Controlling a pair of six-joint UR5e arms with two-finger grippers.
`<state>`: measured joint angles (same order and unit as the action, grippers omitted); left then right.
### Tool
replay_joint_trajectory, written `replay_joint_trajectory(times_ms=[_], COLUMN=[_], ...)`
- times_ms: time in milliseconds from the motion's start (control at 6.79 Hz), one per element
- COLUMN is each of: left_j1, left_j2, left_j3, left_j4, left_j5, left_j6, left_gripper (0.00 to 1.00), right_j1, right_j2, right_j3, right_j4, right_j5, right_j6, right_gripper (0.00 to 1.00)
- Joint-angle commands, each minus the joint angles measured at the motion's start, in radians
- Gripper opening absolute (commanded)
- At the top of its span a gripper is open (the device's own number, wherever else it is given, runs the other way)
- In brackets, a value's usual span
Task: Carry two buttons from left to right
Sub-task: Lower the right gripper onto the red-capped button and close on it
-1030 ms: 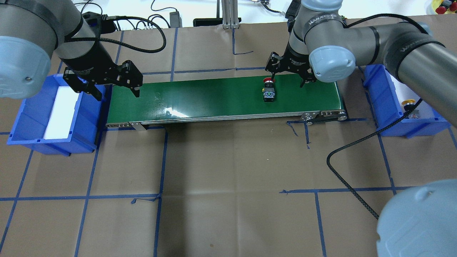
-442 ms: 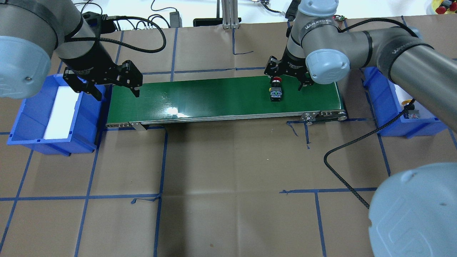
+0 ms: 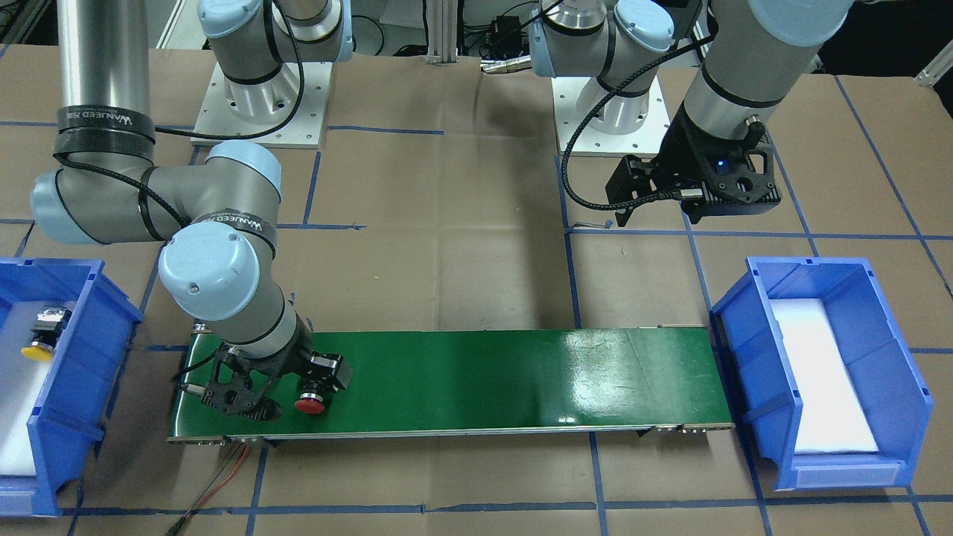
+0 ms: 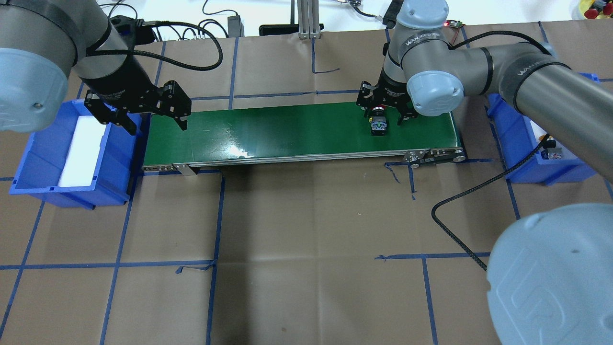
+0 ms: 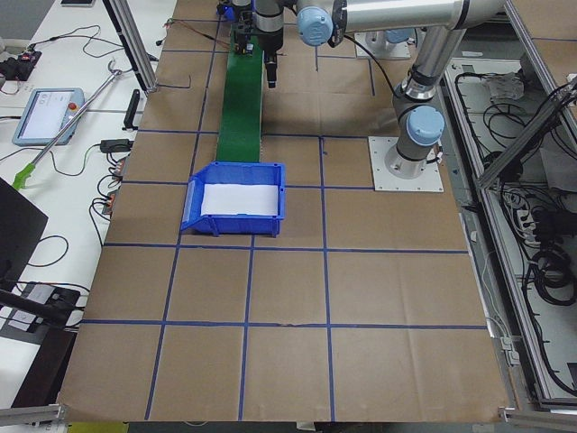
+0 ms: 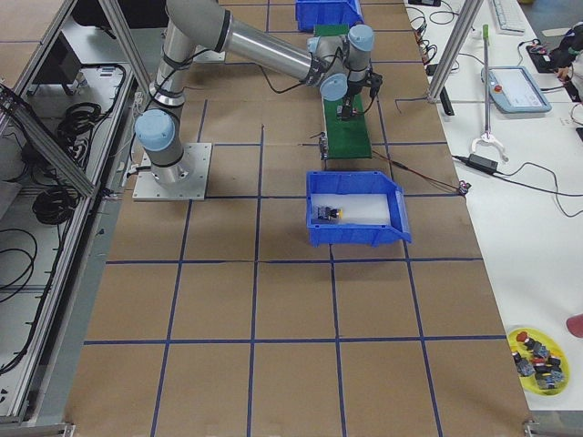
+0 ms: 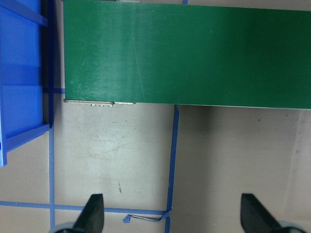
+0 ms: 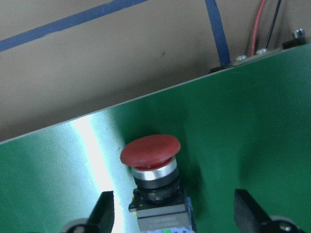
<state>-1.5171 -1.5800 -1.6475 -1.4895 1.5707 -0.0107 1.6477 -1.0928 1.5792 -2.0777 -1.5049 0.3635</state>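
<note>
Red push-button (image 8: 150, 153) on its side near the right end of the green conveyor belt (image 4: 287, 129), cap toward the far edge, bare belt around. Flanked by the spread right gripper (image 8: 175, 213), fingers apart from it. Yellow push-button (image 3: 43, 333) inside the right blue bin (image 3: 82, 357). Left gripper (image 4: 156, 127) spread wide high above the table beside the belt's left end.

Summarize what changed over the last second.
The red button rode rightward along the belt and now sits inside the open right gripper, not yet gripped. The left gripper stayed put, open.
</note>
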Motion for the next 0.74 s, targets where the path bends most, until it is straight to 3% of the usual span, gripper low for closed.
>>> replay_joint_trajectory(times_ms=[0, 147, 294, 442, 589], left_j1=[0.000, 0.000, 0.000, 0.000, 0.000], left_j2=[0.000, 0.000, 0.000, 0.000, 0.000], left_j3=[0.000, 0.000, 0.000, 0.000, 0.002], left_j4=[0.000, 0.000, 0.000, 0.000, 0.000], left_j5=[0.000, 0.000, 0.000, 0.000, -0.001], left_j6=[0.000, 0.000, 0.000, 0.000, 0.000], left_gripper=[1.00, 1.00, 1.00, 1.00, 1.00], right_j1=[0.000, 0.000, -0.003, -0.012, -0.034], right_j2=[0.002, -0.002, -0.016, -0.059, -0.121], right_j3=[0.002, 0.007, -0.001, -0.023, -0.050], right_j4=[0.014, 0.016, 0.054, 0.130, 0.166], right_j5=[-0.002, -0.002, -0.006, -0.097, -0.129], right_j6=[-0.008, -0.009, -0.015, -0.062, -0.151], right_gripper=[0.36, 0.16, 0.08, 0.05, 0.05])
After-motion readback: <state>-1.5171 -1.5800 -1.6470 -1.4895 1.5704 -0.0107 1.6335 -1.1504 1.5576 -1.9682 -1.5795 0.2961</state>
